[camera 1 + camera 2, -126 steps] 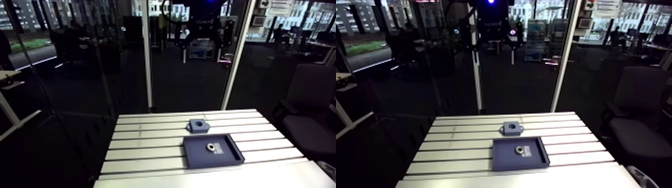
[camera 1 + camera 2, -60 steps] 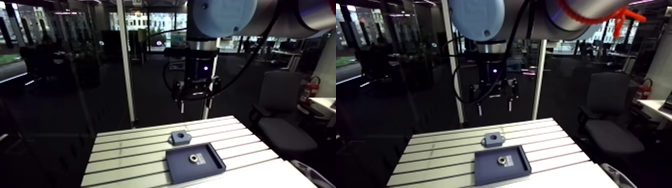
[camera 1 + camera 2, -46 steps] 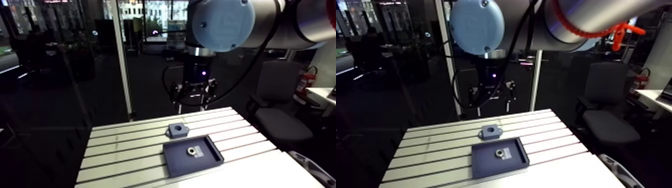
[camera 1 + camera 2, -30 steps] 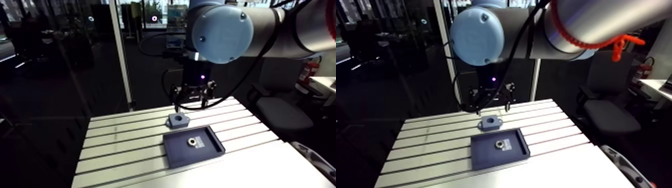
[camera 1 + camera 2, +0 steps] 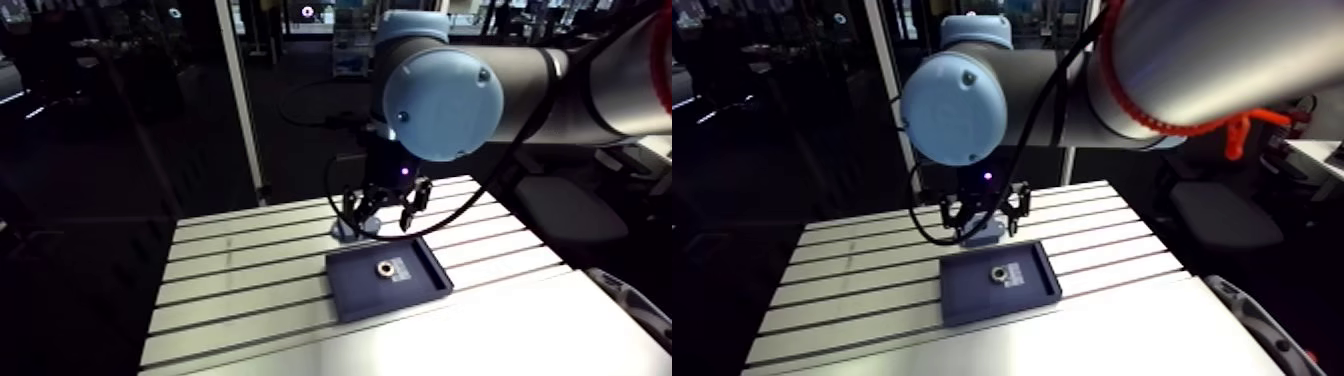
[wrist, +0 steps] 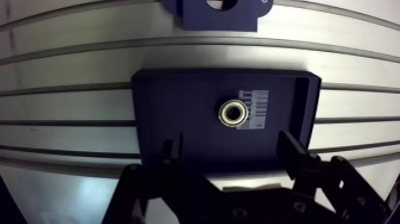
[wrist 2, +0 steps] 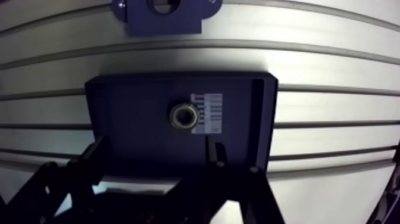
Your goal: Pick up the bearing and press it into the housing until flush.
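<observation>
A small metal ring bearing (image 6: 232, 112) lies in a dark blue tray (image 6: 172, 113), beside a white label (image 6: 253, 109). The blue housing (image 6: 220, 13), a block with a round bore, sits on the table just beyond the tray. My gripper (image 6: 233, 152) hangs above the tray's near edge, open, its fingers (image 6: 172, 152) wide apart with nothing between them. The bearing is just ahead of the fingertips. In the arm view the gripper (image 5: 380, 212) hovers low over the table, partly hiding the housing (image 5: 345, 231) behind the tray (image 5: 420, 285).
The slotted aluminium table (image 6: 71, 59) stretches out on both sides of the tray. A smooth pale strip (image 5: 480, 335) borders the table's front. A vertical post (image 5: 245, 110) rises behind the table's back edge.
The arm has swung in and come down, bringing the gripper from high behind the table to low over the housing and tray. The camera shifted with it. Bearing, tray and housing stayed put.
</observation>
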Motion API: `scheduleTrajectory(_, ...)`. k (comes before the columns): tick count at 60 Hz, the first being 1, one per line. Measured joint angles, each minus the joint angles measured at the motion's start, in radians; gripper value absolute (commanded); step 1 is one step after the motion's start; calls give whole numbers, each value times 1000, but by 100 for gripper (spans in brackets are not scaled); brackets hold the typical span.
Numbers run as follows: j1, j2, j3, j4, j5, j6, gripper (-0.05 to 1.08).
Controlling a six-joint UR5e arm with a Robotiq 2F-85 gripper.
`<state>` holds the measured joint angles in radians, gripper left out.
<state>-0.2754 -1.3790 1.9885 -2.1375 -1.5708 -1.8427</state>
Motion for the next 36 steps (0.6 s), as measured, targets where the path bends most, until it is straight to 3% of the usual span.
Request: scheduleTrajectory(36, -23, 65, 86, -128, -14, -16, 31)
